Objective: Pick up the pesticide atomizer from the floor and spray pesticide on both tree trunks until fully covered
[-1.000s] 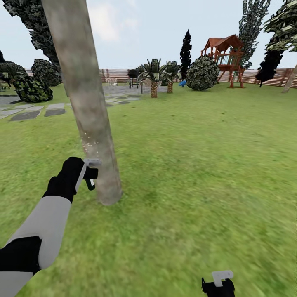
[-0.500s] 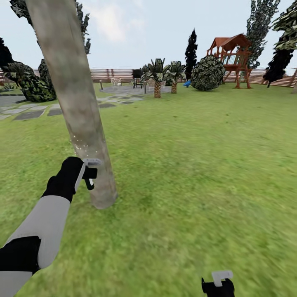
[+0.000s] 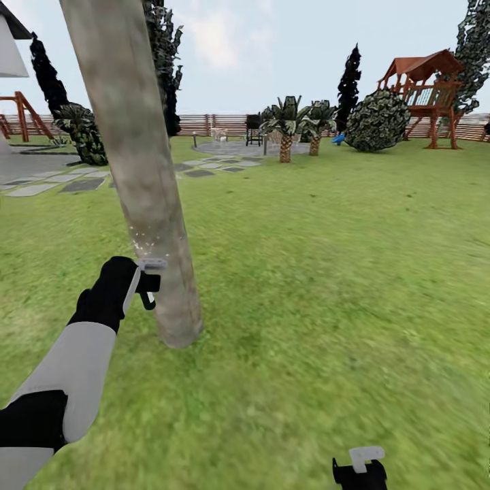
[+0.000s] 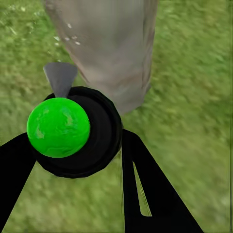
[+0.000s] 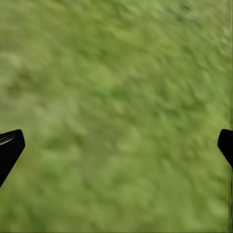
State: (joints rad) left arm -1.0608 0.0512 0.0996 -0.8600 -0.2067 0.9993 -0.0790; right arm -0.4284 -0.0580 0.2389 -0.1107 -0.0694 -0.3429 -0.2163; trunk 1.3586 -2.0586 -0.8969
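green grass lawn (image 3: 327, 272) fills the lower frame; a grey-brown tree trunk (image 3: 146, 197) stands in it at left; grey paving stones (image 3: 82, 185) lie at upper left.

Left arm (image 3: 75, 367): light-grey forearm shell, black elbow and wrist; black tapered tool fingers (image 4: 145, 189).

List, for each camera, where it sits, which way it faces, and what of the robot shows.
Head view: on the head, looking forward and down over the lawn at the tree trunk; left arm shows, left claw holding the atomizer.
Left wrist view: near the left claw, facing atomizer and trunk.
Right wrist view: facing grass; claw fingertips spread.
Shared: trunk, atomizer.
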